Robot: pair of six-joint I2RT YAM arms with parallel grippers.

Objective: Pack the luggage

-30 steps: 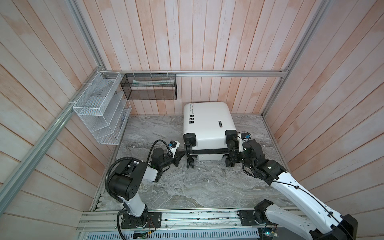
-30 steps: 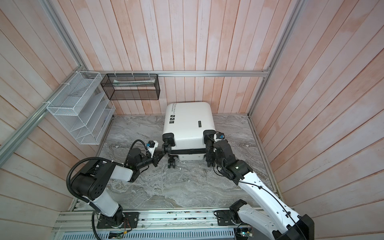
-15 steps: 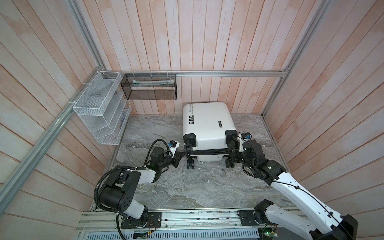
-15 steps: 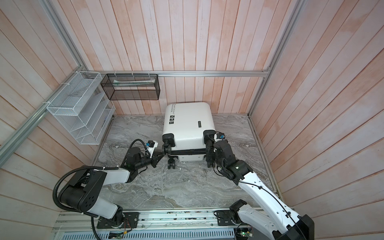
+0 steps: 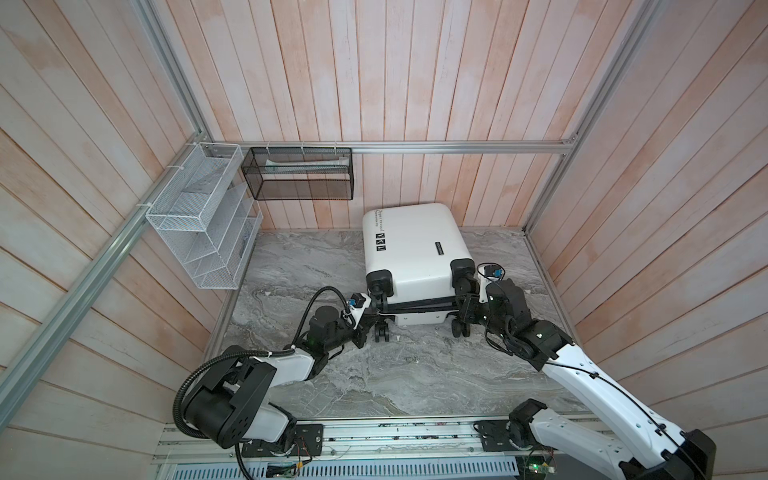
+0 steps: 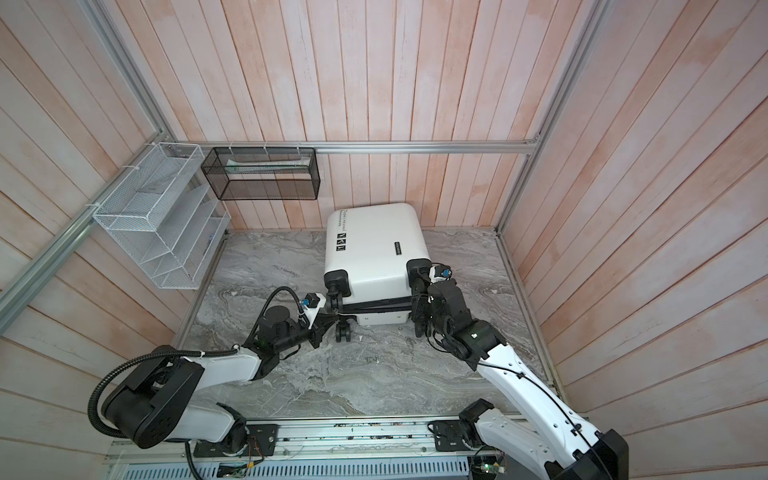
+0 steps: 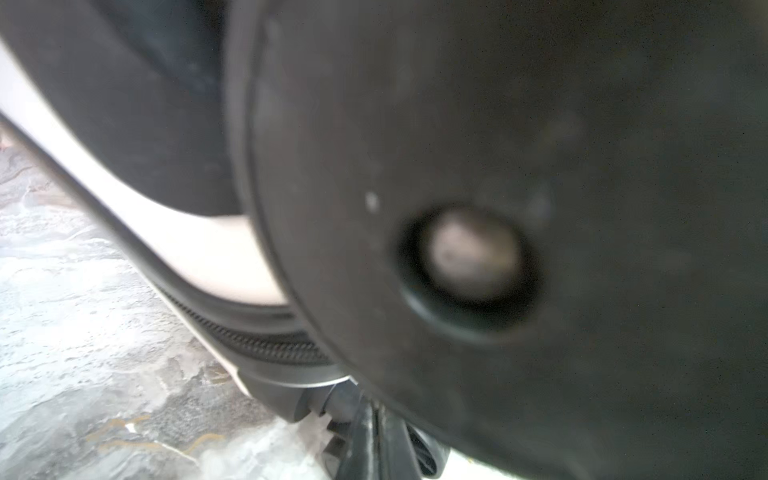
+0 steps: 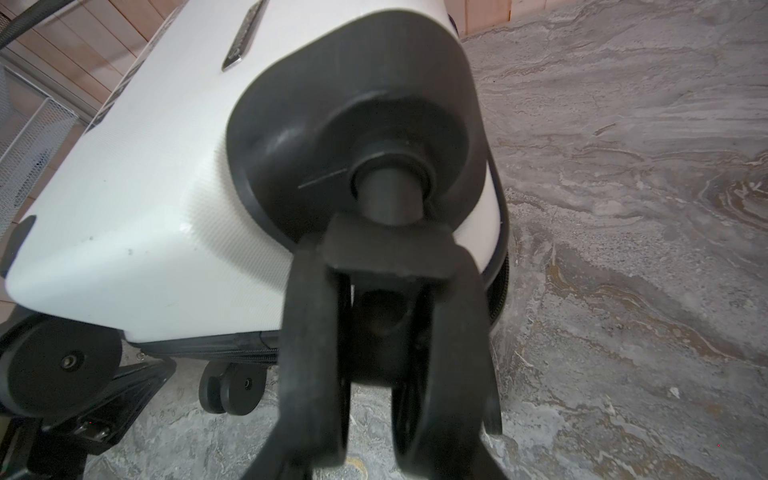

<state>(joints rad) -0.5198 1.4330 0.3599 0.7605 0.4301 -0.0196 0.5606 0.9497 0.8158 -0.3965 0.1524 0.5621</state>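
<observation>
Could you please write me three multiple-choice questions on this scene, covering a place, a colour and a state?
1. Where is the suitcase?
A. at the front edge of the tabletop
B. at the back of the grey tabletop, by the back wall
C. hanging on a side wall

2. What colour are its wheels?
A. white
B. red
C. black

3. How is the suitcase placed?
A. lying flat, not opened out
B. upright on its wheels
C. opened out, lining showing

Answers:
1. B, since both top views show its far end close to the back wall.
2. C, since every wheel in view is black.
3. A, since its broad white side faces up and no lining shows.
</observation>
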